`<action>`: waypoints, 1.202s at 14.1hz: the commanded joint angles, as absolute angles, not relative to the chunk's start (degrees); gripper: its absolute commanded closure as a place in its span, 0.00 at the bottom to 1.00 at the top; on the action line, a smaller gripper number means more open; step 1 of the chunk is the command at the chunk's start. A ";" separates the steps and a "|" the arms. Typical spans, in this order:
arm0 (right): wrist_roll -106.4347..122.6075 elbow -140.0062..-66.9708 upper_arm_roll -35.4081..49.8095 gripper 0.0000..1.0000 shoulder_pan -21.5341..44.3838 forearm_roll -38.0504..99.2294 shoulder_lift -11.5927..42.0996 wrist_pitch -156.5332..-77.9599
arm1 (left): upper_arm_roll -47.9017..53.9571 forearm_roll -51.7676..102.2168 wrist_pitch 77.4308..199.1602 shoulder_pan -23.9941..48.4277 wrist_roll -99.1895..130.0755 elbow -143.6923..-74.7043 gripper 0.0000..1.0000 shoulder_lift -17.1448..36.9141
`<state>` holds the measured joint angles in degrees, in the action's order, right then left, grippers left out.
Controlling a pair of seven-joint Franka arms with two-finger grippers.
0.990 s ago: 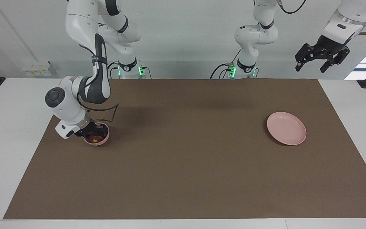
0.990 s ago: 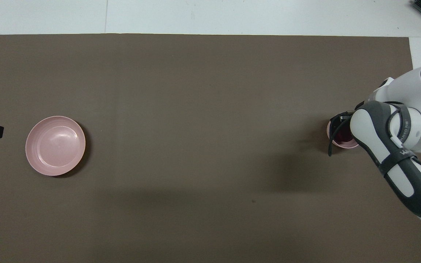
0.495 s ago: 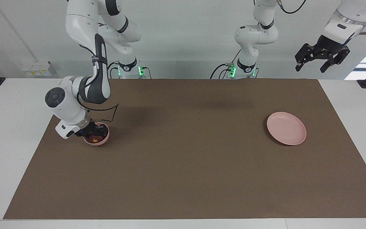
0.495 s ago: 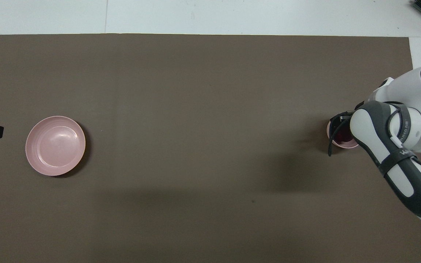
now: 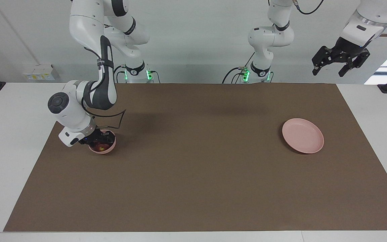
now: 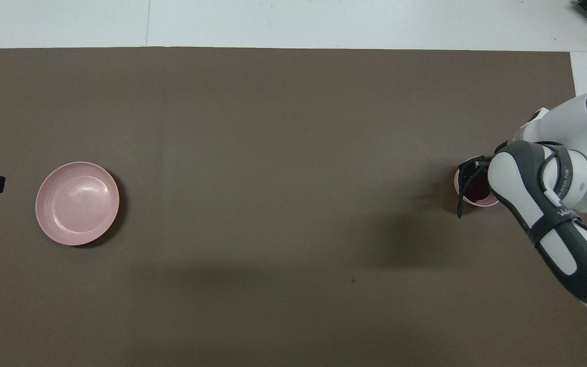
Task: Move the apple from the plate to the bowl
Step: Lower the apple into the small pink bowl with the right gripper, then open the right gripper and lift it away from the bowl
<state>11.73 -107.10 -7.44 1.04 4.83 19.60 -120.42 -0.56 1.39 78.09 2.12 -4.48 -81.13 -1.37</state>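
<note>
Facing view shows the apple as a small dark red ball with a yellow spot. It sits down inside the bowl, a small deep pink bowl near the worktop's edge at the right arm's end. The right tool is low over the bowl, right at the apple. I cannot tell if it is gripping the apple or has let go, because the dark tool and the wrist cover that spot.

From overhead, the right arm hides most of the bowl. Only a curved bit of pink rim and a dark red patch of apple show.

The apple is round, so no long side can be made out. Its yellow spot faces up and toward the worktop's edge farthest from the robots.

The plate is flat, pink and bare. It lies well apart from the bowl, toward the left arm's end of the worktop.

The left tool waits high in the air past that end's corner nearest the robots, with its fingers spread apart and holding nothing.
</note>
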 commanded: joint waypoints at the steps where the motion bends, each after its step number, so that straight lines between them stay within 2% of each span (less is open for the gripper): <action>1: 10.81 -107.05 -6.86 0.00 0.53 3.69 19.60 -121.03 | -1.14 0.70 78.31 2.81 -4.39 -80.95 0.00 -1.67; 6: 10.72 -105.38 -6.94 0.00 0.88 3.60 18.29 -120.15 | -1.14 0.70 78.31 2.81 -4.31 -80.95 0.00 -1.67; 12: 6.17 -102.74 -6.77 0.00 1.49 0.71 12.41 -114.27 | -1.14 0.70 78.31 2.81 -4.39 -80.95 0.00 -1.67; 17: -1.05 -102.57 -6.77 0.00 5.10 -0.61 6.96 -109.26 | -1.14 0.70 78.31 2.81 -4.31 -80.95 0.00 -1.67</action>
